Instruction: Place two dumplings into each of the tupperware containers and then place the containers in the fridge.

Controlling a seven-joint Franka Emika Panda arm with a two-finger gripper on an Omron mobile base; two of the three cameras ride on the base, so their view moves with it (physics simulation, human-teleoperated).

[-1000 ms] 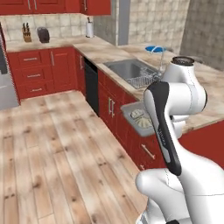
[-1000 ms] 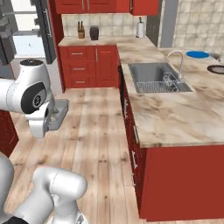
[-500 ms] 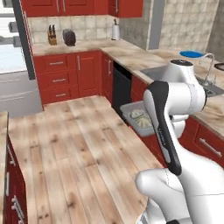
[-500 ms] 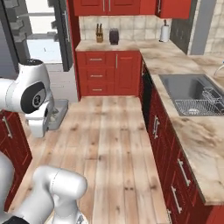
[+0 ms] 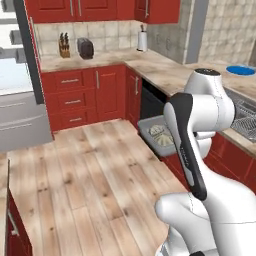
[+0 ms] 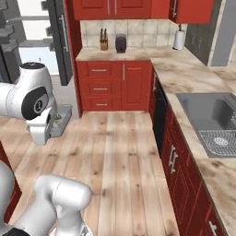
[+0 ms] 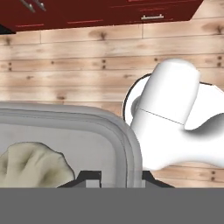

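My gripper (image 7: 114, 178) is shut on the rim of a grey translucent tupperware container (image 7: 127, 144), which hangs level above the wooden floor. One pale crinkled dumpling (image 7: 33, 166) lies inside it in the hand view. From the left base view the same container (image 5: 152, 125) juts out beside my forearm, with two dumplings (image 5: 160, 133) in it. In the right base view the container (image 6: 61, 117) sticks out behind my white arm. The fridge (image 5: 20, 95) stands open at the left, with its white interior and grey lower drawer showing; in the right base view the fridge (image 6: 32, 32) is at the upper left.
Red cabinets line the back wall and the right side, with a black dishwasher (image 5: 150, 100) among them. A sink (image 6: 207, 113) and a blue plate (image 5: 240, 70) are on the right counter. The open fridge door (image 6: 57, 37) juts out. Bare wooden floor (image 5: 85, 170) lies ahead.
The whole picture has swung as the base turned, bringing the fridge and back cabinets into view and sliding the sink counter off to the right. The container stays held in my gripper.
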